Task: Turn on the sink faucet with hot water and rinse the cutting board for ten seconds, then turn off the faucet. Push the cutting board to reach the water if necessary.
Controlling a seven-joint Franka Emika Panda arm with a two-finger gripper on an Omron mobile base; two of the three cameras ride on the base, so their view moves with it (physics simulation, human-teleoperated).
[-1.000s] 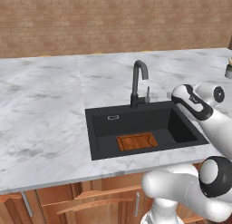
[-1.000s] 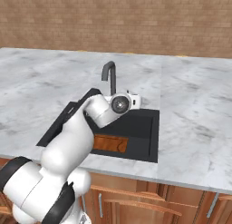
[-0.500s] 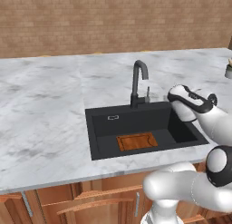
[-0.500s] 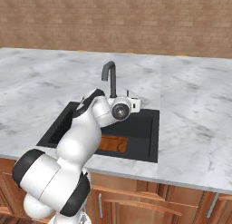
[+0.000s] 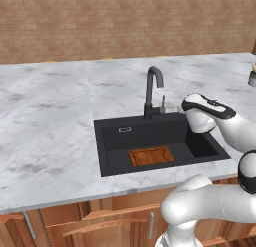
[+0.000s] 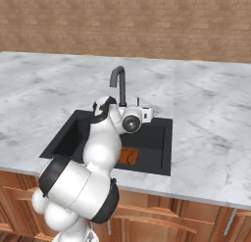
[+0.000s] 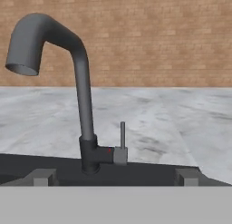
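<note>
The black gooseneck sink faucet (image 7: 84, 105) stands straight ahead of my gripper (image 7: 115, 177), its spout curving to the left. Its small side lever (image 7: 122, 136) points straight up. My fingertips (image 7: 43, 177) sit wide apart, low in the hand view, so the gripper is open and holds nothing. No water runs from the spout. The faucet (image 5: 152, 91) rises behind the black sink (image 5: 111, 153). The orange-brown cutting board (image 5: 151, 155) lies flat on the basin floor, near its front. My hand hovers over the right part of the basin, a short way right of the lever (image 5: 162, 103).
Grey-white marble counter (image 5: 50, 116) surrounds the basin, with a brick wall behind it. A small object (image 5: 252, 77) stands at the far right edge of the counter. My own arm (image 6: 100, 143) covers the middle of the basin in the right base view.
My hand has edged a little left and down toward the faucet base, and the arm's elbow has swung. The board and the lever have not moved.
</note>
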